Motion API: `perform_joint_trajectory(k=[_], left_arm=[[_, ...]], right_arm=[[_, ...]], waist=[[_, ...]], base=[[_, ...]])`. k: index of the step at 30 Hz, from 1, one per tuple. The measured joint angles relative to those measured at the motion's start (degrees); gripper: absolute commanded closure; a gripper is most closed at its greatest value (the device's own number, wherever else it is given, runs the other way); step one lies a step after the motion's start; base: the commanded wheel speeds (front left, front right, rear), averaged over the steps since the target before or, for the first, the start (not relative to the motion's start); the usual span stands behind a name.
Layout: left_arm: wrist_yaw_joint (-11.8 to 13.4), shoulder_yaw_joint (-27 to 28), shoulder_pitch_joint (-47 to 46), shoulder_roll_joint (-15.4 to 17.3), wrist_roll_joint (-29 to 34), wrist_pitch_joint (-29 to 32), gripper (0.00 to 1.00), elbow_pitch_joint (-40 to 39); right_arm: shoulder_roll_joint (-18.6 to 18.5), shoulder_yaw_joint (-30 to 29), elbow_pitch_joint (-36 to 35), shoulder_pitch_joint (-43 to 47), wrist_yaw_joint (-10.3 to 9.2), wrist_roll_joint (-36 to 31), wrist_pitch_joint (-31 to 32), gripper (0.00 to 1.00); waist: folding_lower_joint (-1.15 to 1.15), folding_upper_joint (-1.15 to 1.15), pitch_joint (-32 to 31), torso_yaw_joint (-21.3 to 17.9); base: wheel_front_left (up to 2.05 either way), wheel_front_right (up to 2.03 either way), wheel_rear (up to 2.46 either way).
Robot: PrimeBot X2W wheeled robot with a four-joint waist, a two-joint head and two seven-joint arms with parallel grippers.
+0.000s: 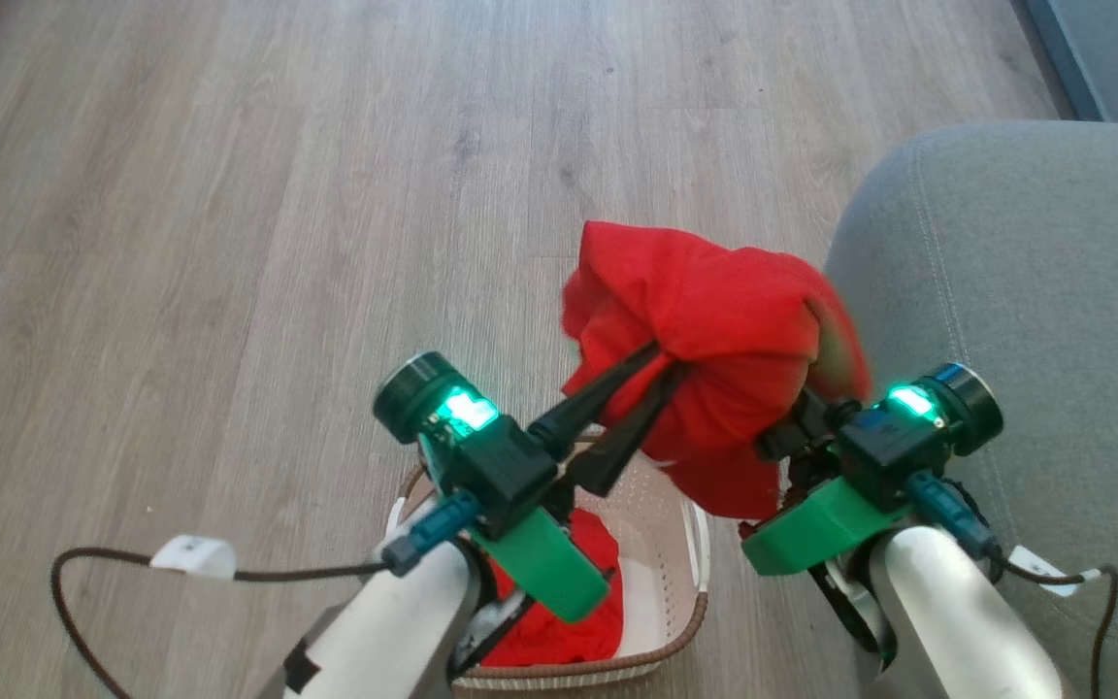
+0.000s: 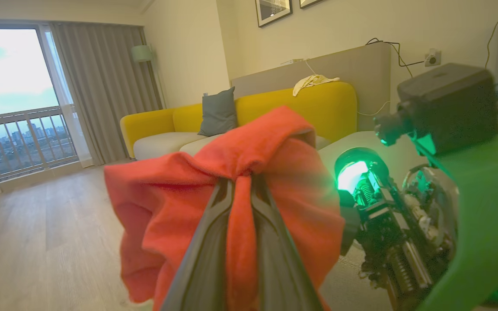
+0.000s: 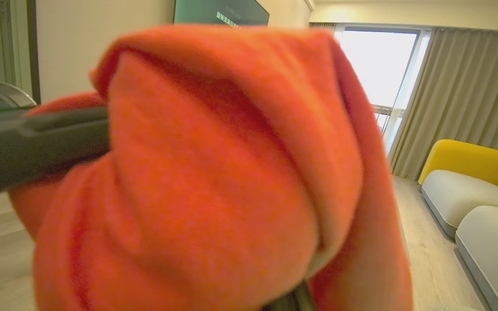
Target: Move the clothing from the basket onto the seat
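The left gripper (image 1: 664,361) (image 2: 242,180) is pinched almost shut on a fold of the bright red soft fabric clothing (image 1: 714,320). The bundle bunches around its fingertips and hangs in the air above the cream perforated plastic basket (image 1: 690,621) with a brown woven-look rim, just beside the rounded corner of the large grey-green upholstered seat (image 1: 1035,291). The right gripper (image 1: 797,422) is closed tight on the bundle's opposite side, fingers buried under the draped cloth, while more red clothing lies in the basket.
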Motion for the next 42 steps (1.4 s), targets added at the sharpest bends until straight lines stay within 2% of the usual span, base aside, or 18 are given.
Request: perform_joint_trajectory(k=[8,17,22,23,24,26,42], left_arm=[[0.0,2.9,1.6,0.1,-0.5,0.0,1.0,2.1],[0.0,-0.8,2.4,0.8,-0.5,0.0,1.0,3.9],[0.0,-1.0,2.5,0.8,-0.6,0.0,1.0,4.8],[0.0,-0.9,2.7,0.8,-0.9,0.0,0.68,5.0],[0.0,-0.8,3.0,0.7,-1.0,0.0,0.53,5.1],[0.0,-0.7,3.8,0.7,-1.0,0.0,0.0,5.4],[0.0,0.2,4.9,0.5,-0.3,0.0,0.0,7.4]], right_arm=[[0.9,-3.9,-0.7,2.0,0.0,0.5,0.0,1.0],[1.4,-4.9,-1.2,2.3,0.0,0.5,0.0,1.0],[1.4,-4.9,-1.3,2.3,0.0,0.5,0.0,1.0],[1.4,-4.9,-1.3,2.3,0.0,0.5,0.0,1.0],[1.4,-4.9,-1.3,2.3,0.0,0.5,0.0,1.0],[1.4,-4.9,-1.3,2.3,0.0,0.5,0.0,1.0],[0.8,-9.6,-2.6,4.6,0.0,0.3,0.0,1.0]], waist=[[0.0,0.0,-0.2,0.3],[0.0,0.0,-0.3,0.0],[0.0,0.0,0.2,0.0],[0.0,0.0,0.3,0.0],[0.0,0.0,0.4,0.0],[0.0,0.0,0.6,-0.1],[0.0,0.0,1.0,0.3]], base=[[0.0,0.0,0.0],[0.0,0.0,0.0],[0.0,0.0,0.0],[0.0,0.0,0.0],[0.0,0.0,0.0],[0.0,0.0,0.0],[0.0,0.0,0.0]])
